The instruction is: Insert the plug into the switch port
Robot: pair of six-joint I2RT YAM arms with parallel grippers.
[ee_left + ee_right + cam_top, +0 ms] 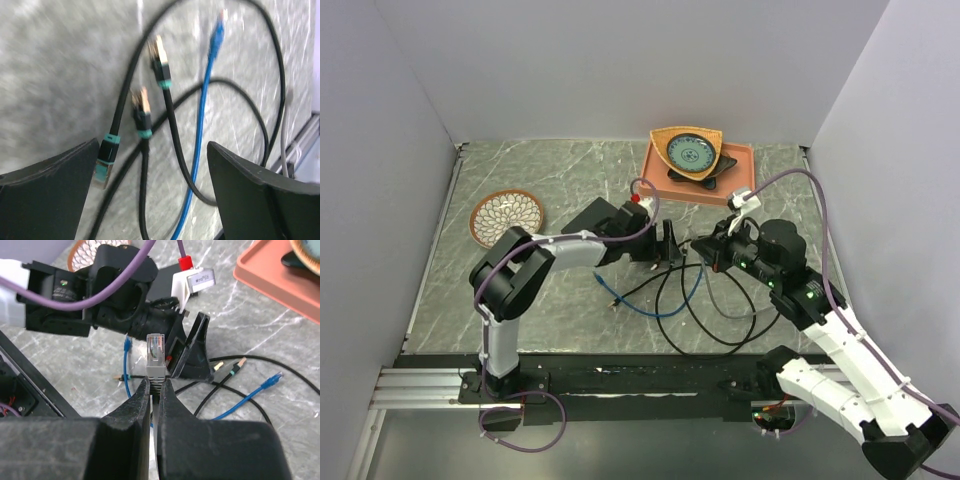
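My right gripper (pixel 155 385) is shut on the ribbed grey boot of a plug (pixel 155 349). The plug's clear tip points up and away, toward the left arm. In the top view the right gripper (pixel 702 250) sits mid-table, close to the left gripper (pixel 666 246), tip to tip. My left gripper (pixel 152 192) is open above loose cables and holds nothing. A flat black box (pixel 604 214) shows partly behind the left wrist. The switch port itself is hidden.
Black cables with teal-banded plugs (pixel 142 112), a blue cable (pixel 200 135) and a grey one lie tangled on the marble table (pixel 540 300). An orange tray (pixel 742 165) with a bowl stands at the back. A wicker plate (pixel 507 215) is at the left.
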